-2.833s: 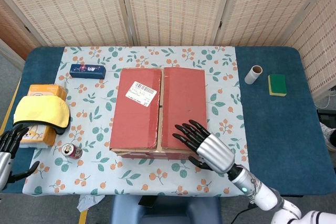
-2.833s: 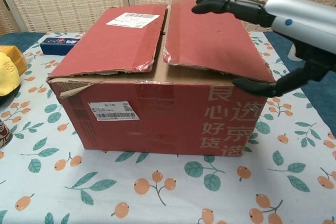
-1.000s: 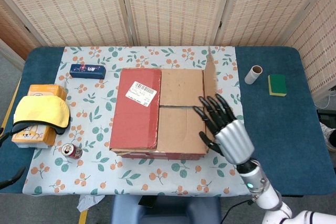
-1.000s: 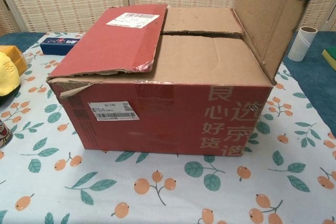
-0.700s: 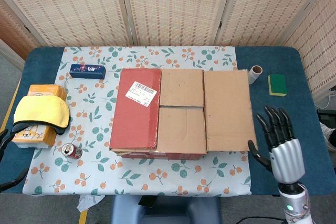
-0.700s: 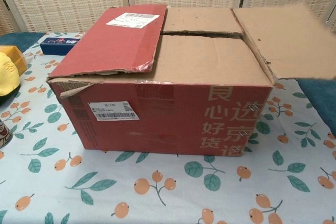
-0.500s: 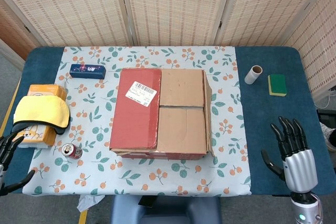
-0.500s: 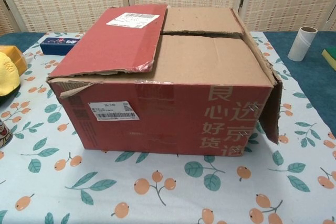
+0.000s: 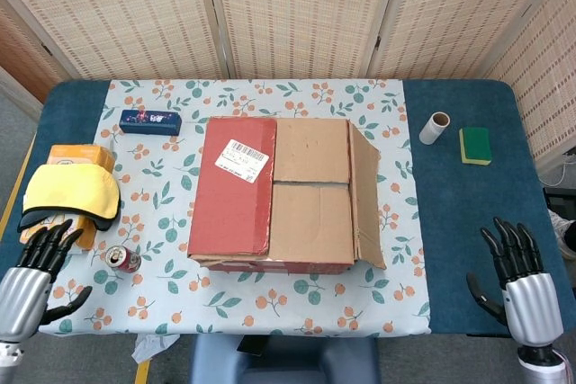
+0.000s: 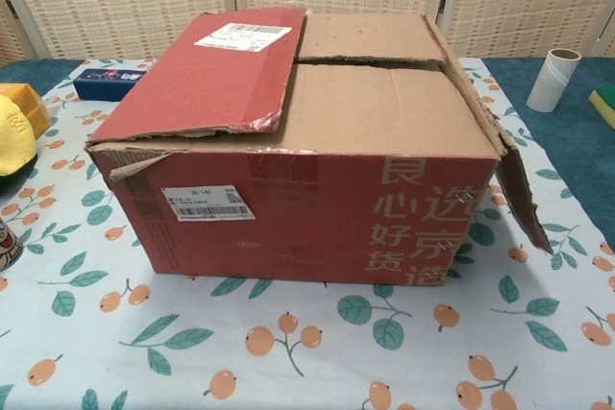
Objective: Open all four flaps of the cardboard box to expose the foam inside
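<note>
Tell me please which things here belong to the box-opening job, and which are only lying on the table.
For the job: cardboard box, its closed red flap, its opened right flap, left hand, right hand.

Only lying about: blue case, soda can, cardboard tube, green sponge.

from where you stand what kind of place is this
Probably an indoor robot test or demo setup, not a home. A table with a floral cloth stands before woven screens, with a box and odd props like a can and sponge.
</note>
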Tool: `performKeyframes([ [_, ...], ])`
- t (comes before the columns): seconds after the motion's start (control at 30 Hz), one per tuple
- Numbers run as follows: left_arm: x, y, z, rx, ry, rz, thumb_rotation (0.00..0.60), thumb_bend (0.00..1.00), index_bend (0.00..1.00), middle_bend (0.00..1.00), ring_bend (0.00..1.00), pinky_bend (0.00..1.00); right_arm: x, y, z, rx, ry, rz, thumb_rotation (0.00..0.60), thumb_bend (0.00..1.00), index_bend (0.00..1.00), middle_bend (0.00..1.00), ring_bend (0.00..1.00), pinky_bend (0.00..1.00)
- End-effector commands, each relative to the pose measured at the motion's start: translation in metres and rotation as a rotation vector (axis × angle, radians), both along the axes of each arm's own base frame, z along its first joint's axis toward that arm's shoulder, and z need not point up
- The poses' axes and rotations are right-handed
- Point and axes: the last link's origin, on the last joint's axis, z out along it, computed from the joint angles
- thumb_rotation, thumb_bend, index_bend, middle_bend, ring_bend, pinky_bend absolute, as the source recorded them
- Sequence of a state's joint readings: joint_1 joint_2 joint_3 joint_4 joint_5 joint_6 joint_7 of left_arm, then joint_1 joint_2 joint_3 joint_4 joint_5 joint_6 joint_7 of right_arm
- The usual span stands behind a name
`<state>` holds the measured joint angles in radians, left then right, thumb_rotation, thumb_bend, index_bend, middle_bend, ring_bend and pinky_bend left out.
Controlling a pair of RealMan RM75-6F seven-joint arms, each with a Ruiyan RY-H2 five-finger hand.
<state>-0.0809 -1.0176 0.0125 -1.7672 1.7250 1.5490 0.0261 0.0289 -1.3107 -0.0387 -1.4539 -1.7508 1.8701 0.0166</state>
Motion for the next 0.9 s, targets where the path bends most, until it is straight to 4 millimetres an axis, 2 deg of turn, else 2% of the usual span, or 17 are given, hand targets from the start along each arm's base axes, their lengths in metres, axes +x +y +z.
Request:
performKeyframes([
  [0.03,0.024,0.012,-0.014,-0.062,0.047,-0.040,0.600,0.32,0.00,0.00,0.00,0.04,-0.011,0.005,-0.001,0.069,0.055,-0.069,0.600,0.43,0.00,0.00,0.00,0.00],
  [0.1,0.032,0.015,-0.020,-0.071,0.054,-0.053,0.600,0.32,0.00,0.00,0.01,0.08,-0.015,0.006,-0.001,0.100,0.085,-0.108,0.600,0.43,0.00,0.00,0.00,0.00],
  [0.47,0.072,0.024,-0.052,-0.116,0.079,-0.112,0.600,0.25,0.00,0.03,0.03,0.12,-0.016,0.011,0.012,0.124,0.067,-0.124,0.600,0.43,0.00,0.00,0.00,0.00],
  [0.5,0.076,0.024,-0.054,-0.128,0.079,-0.109,0.600,0.27,0.00,0.03,0.03,0.14,-0.016,0.011,0.013,0.119,0.064,-0.126,0.600,0.43,0.00,0.00,0.00,0.00],
  [0.63,0.095,0.029,-0.054,-0.188,0.040,-0.100,0.600,0.46,0.00,0.03,0.03,0.16,-0.019,0.012,0.016,0.094,0.072,-0.174,0.600,0.43,0.00,0.00,0.00,0.00],
  [0.77,0.111,0.036,-0.056,-0.211,0.016,-0.113,0.600,0.47,0.00,0.03,0.03,0.16,-0.019,0.014,0.018,0.087,0.070,-0.180,0.600,0.43,0.00,0.00,0.00,0.00],
  [0.9,0.122,0.034,-0.056,-0.302,0.021,-0.101,0.600,0.48,0.00,0.03,0.03,0.15,-0.019,0.014,0.019,0.085,0.067,-0.188,0.600,0.43,0.00,0.00,0.00,0.00],
])
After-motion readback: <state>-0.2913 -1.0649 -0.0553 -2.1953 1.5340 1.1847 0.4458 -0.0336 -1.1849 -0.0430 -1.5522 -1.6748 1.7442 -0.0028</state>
